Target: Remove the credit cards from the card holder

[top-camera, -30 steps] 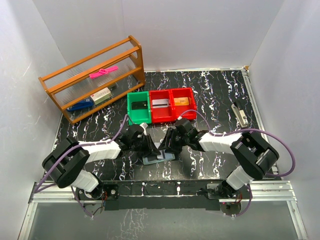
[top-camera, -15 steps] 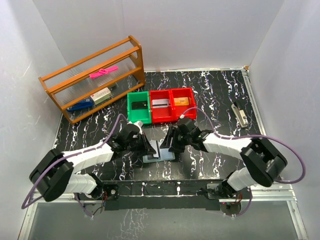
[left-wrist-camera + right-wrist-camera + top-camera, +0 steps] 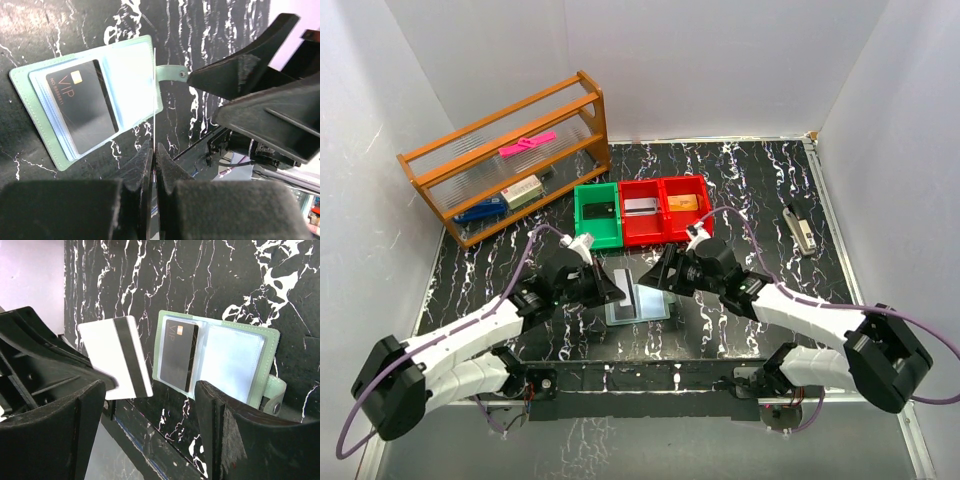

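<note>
The card holder [image 3: 639, 304] lies open and flat on the black marbled table, pale blue-green inside. A black VIP credit card [image 3: 82, 107] sits in its sleeve, and also shows in the right wrist view [image 3: 180, 355]. My left gripper [image 3: 613, 290] is shut on a white credit card with a black stripe [image 3: 117, 357], held up above the left half of the card holder [image 3: 235, 365]. In the left wrist view this card [image 3: 154, 95] is a thin white line. My right gripper [image 3: 658, 275] is open and empty, above the holder's far right side.
A green bin [image 3: 598, 213] and two red bins [image 3: 666, 208] stand just behind the card holder. A wooden rack [image 3: 505, 160] is at the back left. A small stapler-like object [image 3: 801, 230] lies at the right. The table's front rail [image 3: 640, 375] is close.
My left gripper has pulled the white card out of the card holder and lifted it to the left. My right gripper has drawn back off the holder, which now lies flat and open.
</note>
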Available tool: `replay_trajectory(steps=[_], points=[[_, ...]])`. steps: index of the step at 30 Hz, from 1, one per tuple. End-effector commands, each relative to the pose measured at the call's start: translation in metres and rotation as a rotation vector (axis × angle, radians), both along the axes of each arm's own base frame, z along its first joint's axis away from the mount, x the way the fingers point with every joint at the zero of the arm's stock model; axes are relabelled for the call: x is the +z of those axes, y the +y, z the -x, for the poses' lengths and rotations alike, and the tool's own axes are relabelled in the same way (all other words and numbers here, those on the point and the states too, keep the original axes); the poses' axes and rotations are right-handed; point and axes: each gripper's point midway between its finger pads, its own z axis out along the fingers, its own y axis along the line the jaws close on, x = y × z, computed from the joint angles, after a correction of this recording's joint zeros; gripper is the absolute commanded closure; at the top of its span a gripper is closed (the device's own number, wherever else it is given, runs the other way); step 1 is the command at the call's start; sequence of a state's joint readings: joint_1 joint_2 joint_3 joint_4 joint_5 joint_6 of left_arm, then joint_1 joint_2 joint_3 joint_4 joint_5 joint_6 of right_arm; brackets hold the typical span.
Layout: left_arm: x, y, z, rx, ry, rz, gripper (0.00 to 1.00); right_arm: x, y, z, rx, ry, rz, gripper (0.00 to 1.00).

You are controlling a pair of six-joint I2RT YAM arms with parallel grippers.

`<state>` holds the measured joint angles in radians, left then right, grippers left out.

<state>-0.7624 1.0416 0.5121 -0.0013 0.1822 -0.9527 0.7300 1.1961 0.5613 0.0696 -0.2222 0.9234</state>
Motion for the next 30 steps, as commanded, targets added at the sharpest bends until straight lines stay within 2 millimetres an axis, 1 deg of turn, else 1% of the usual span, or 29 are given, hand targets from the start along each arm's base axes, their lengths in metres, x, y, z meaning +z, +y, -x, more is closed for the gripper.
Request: replay_trajectory(steps=[1, 4, 6, 7, 8, 11, 14, 18, 21, 24, 27, 30], points=[[0.024, 0.005, -0.003, -0.013, -0.128, 0.038, 1.0, 0.051, 0.003, -0.013, 0.001, -0.179, -0.139, 0.3], [0.042, 0.005, -0.004, -0.027, -0.207, 0.075, 1.0, 0.053, -0.004, -0.013, 0.046, -0.169, -0.16, 0.3], [0.056, 0.003, -0.004, -0.046, -0.25, 0.1, 1.0, 0.049, -0.019, -0.021, 0.038, -0.156, -0.144, 0.33], [0.063, 0.001, -0.002, -0.069, -0.272, 0.116, 1.0, 0.05, -0.029, -0.027, 0.026, -0.154, -0.162, 0.35], [0.07, -0.002, 0.0, -0.095, -0.288, 0.132, 1.0, 0.057, -0.031, -0.027, 0.042, -0.164, -0.208, 0.35], [0.086, -0.01, 0.004, -0.155, -0.323, 0.171, 1.0, 0.08, -0.023, -0.017, 0.13, -0.208, -0.329, 0.37], [0.101, -0.019, 0.009, -0.206, -0.359, 0.235, 1.0, 0.092, -0.014, -0.005, 0.227, -0.215, -0.398, 0.37], [0.117, -0.029, 0.013, -0.254, -0.378, 0.302, 1.0, 0.103, -0.01, 0.002, 0.282, -0.239, -0.442, 0.37], [0.12, -0.034, 0.014, -0.283, -0.377, 0.311, 1.0, 0.106, -0.008, 0.008, 0.33, -0.247, -0.455, 0.39], [0.125, -0.036, 0.014, -0.3, -0.39, 0.318, 1.0, 0.103, -0.007, 0.013, 0.364, -0.229, -0.458, 0.43], [0.123, -0.037, 0.014, -0.317, -0.402, 0.308, 1.0, 0.102, -0.007, 0.017, 0.372, -0.227, -0.468, 0.51], [0.123, -0.038, 0.015, -0.333, -0.396, 0.326, 1.0, 0.103, -0.008, 0.022, 0.386, -0.227, -0.489, 0.56]])
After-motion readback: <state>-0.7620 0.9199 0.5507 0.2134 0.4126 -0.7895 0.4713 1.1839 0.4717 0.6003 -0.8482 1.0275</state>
